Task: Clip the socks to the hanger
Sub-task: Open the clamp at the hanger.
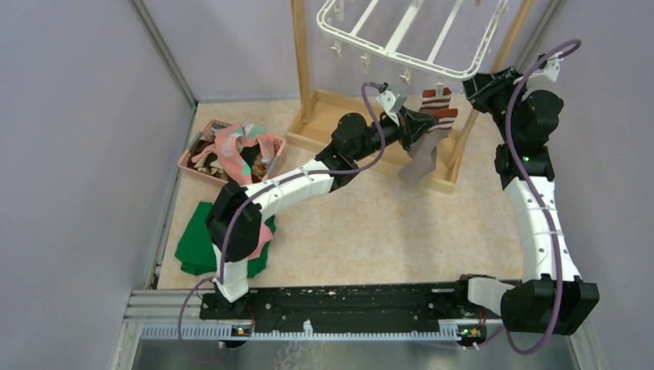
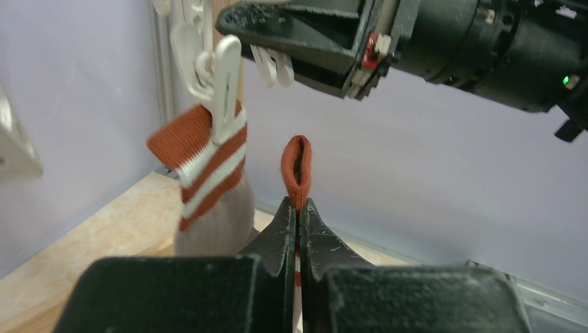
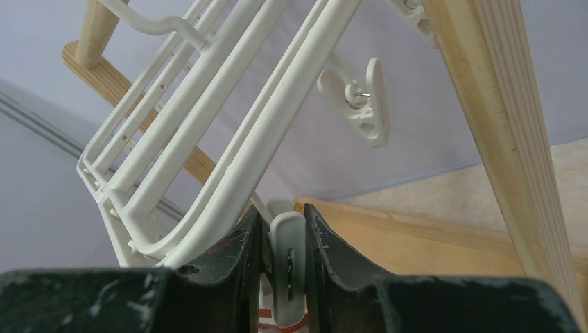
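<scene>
The white hanger (image 1: 416,35) hangs from the wooden stand. One grey-brown sock with a red-white striped cuff (image 2: 208,180) hangs from a white clip (image 2: 225,90) on the rim. My left gripper (image 2: 298,208) is shut on a second sock's red cuff (image 2: 297,166), which pokes up between the jaws just below the rim. In the top view that gripper (image 1: 423,125) sits under the hanger's near edge, with the grey sock body (image 1: 423,162) dangling. My right gripper (image 3: 283,222) is shut on another white rim clip (image 3: 288,263), squeezing its sides.
The wooden stand's post (image 3: 499,118) rises close on the right of my right gripper, and its base (image 1: 324,116) lies below. A pink basket (image 1: 189,162) holding more socks (image 1: 235,150) sits at the left. A green cloth (image 1: 197,243) lies by the left arm's base.
</scene>
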Motion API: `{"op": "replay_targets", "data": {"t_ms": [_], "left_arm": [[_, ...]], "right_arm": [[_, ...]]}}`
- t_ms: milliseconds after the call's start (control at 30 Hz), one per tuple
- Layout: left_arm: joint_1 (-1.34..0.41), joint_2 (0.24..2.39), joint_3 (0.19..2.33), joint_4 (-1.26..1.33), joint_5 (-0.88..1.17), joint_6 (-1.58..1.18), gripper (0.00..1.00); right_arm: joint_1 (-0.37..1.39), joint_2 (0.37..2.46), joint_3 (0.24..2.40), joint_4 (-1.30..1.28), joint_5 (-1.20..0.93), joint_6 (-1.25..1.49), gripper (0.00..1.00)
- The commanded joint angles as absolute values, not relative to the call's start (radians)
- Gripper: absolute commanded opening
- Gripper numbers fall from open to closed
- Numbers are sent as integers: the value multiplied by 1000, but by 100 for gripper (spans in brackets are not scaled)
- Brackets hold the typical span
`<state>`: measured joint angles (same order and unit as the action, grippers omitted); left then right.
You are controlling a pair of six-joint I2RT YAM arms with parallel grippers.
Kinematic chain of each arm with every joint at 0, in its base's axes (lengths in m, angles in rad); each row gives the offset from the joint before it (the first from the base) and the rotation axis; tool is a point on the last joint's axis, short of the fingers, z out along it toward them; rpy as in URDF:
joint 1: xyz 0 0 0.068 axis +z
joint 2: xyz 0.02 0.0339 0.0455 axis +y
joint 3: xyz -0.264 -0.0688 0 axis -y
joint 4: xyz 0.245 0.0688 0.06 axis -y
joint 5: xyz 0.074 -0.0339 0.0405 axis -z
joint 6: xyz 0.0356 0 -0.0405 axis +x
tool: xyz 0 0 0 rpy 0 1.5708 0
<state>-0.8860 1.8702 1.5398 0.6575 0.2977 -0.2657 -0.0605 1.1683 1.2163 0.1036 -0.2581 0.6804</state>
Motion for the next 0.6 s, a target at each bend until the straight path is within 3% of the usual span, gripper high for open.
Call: {"op": "replay_targets", "data": {"t_ms": [0, 567], "left_arm": [[-898, 1912, 1656, 631, 231, -226, 0], [-923, 1995, 1800, 586, 166, -164, 0]], "right_arm": [[-54, 1176, 1225, 144, -258, 669, 0], [-54, 1184, 1225, 147, -260, 667, 0]]}}
